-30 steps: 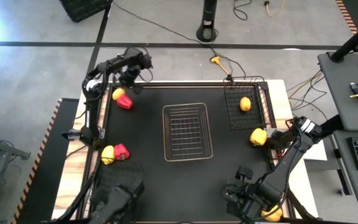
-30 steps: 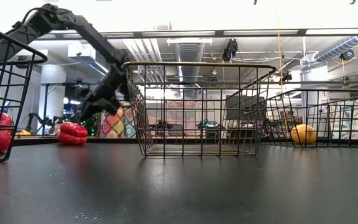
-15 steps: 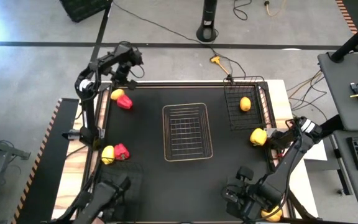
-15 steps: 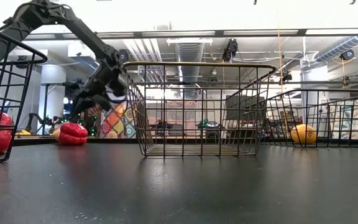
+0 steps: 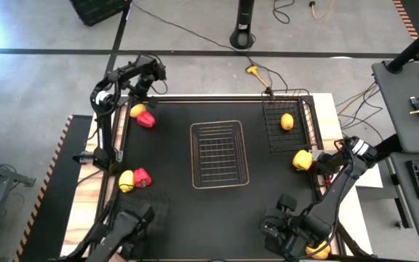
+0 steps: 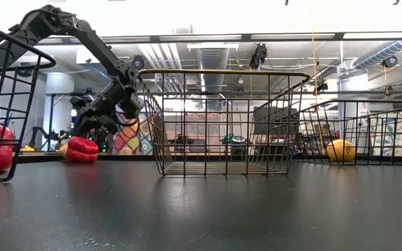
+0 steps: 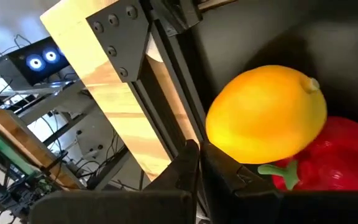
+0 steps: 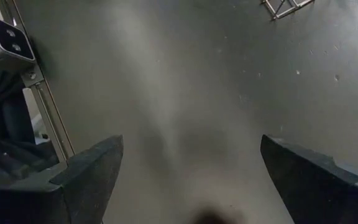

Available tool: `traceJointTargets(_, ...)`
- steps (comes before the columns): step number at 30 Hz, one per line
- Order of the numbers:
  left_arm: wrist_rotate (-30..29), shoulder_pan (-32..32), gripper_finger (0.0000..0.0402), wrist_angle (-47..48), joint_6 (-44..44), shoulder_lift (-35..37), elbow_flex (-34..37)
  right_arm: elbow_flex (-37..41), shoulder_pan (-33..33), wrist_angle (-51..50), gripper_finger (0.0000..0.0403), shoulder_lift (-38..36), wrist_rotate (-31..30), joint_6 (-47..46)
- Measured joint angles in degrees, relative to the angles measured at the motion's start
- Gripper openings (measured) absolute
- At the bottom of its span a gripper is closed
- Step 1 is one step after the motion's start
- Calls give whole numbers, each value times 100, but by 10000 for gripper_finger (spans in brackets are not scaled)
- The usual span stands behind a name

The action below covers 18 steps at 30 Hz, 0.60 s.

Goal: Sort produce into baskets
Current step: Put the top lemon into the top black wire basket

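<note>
At the tabletop's far left corner a lemon (image 5: 137, 110) lies touching a red pepper (image 5: 146, 121), its nub end toward the pepper, hard by the left edge. The left hand (image 5: 142, 81) hovers just beyond them with fingers together, holding nothing. The right hand (image 5: 281, 234) waits near the front edge, fingers apart, over bare tabletop (image 5: 268, 185).

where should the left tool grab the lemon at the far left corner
Take the lemon across its short middle, coming from above. It lies on its side against a red pepper, so set the left tool with one finger on the free side.
</note>
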<state>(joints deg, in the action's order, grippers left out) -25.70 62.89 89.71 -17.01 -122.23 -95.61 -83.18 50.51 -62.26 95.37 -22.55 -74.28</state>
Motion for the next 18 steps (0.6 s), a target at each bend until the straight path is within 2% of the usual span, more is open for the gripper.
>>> traceJointTargets(7,286,0,0,-280,159,-118,6,0,-1,11,373,0,2,-82)
traceJointTargets(18,272,-20,0,-236,170,-186,11,0,12,22,373,0,7,-1)
